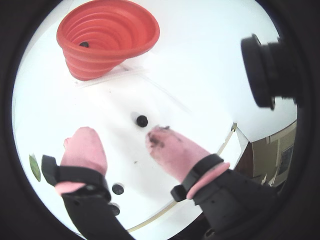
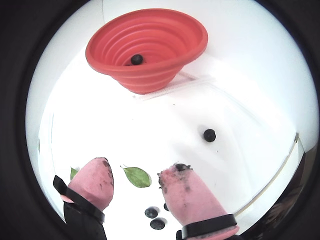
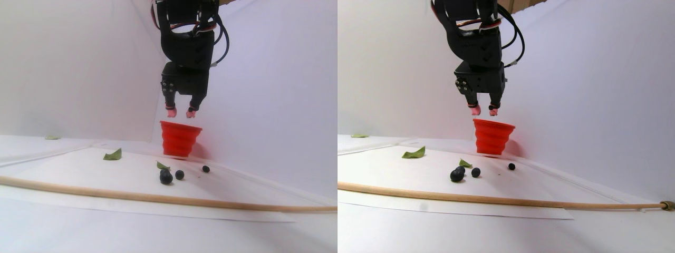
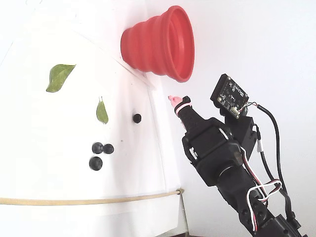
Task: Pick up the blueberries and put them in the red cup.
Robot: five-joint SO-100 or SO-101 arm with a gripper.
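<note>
My fingers (image 2: 135,182) are spread apart with nothing between them, their pink tips smudged with dark stains, and I hang in the air above the white worktop (image 2: 165,115); in the stereo pair view I hover (image 3: 180,113) just over the rim of the red cup (image 3: 180,138). The cup stands on the worktop close to the white back wall, and in both wrist views one blueberry (image 2: 136,59) lies at its bottom. On the sheet, a lone blueberry (image 2: 209,135) sits apart from the rest, between the cup and my fingers in a wrist view (image 1: 142,120). Three more blueberries (image 4: 98,154) cluster together nearer the wooden stick (image 4: 89,201), which lies along the sheet's edge; two of them touch or nearly touch, the third is just beside them. A small green leaf (image 2: 137,176) lies on the sheet between my two fingers as a wrist view shows it, near that cluster. A larger green leaf (image 4: 59,76) lies well apart from the berries. In the fixed view a bare circuit board (image 4: 229,96) sits on my wrist
</note>
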